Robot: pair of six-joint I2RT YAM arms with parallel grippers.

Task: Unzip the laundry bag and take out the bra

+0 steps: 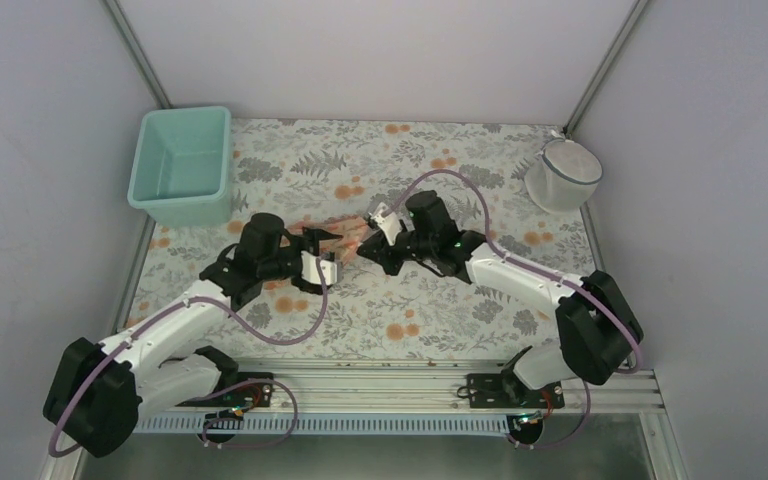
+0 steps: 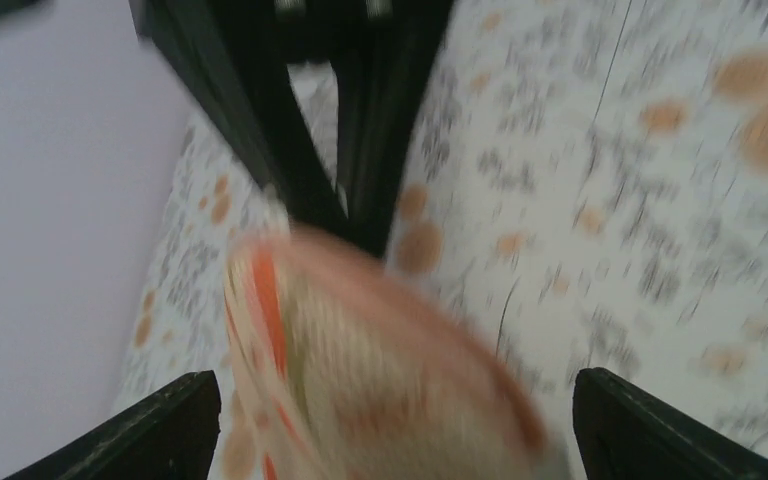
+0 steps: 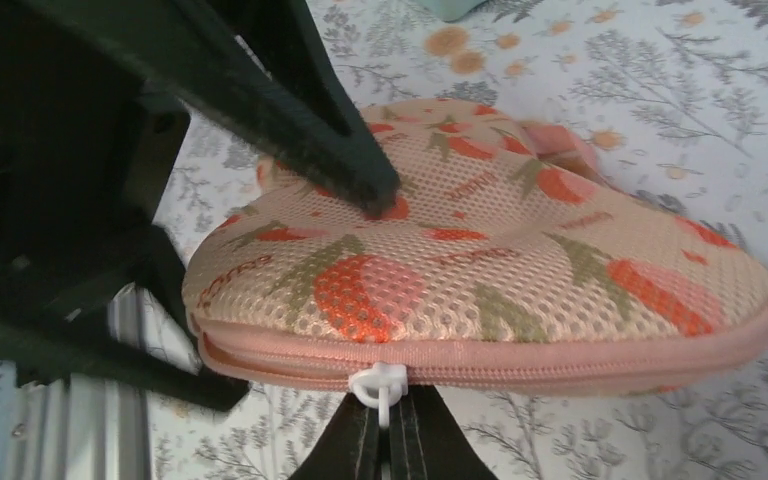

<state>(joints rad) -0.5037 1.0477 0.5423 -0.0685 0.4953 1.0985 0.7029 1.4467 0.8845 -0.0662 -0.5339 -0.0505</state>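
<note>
The peach-pink mesh laundry bag [image 3: 520, 270] with strawberry print is held up above the floral cloth between my two grippers; in the top view it is a blurred pink patch [image 1: 347, 232]. My right gripper [image 3: 392, 435] is shut on the white zip pull [image 3: 380, 383] at the pink zip rim. The zip looks parted left of the slider and closed right of it. My left gripper [image 2: 390, 400] is open with its fingers [image 2: 160, 425] either side of the bag's end [image 2: 380, 370]; one fingertip [image 3: 375, 195] touches the dome. That view is motion-blurred. The bra is hidden.
A teal tub [image 1: 182, 165] stands at the back left. A white mesh cylindrical basket [image 1: 563, 175] stands at the back right corner. Grey walls close in the floral table [image 1: 440, 310] on three sides. The arm bases sit at the near edge.
</note>
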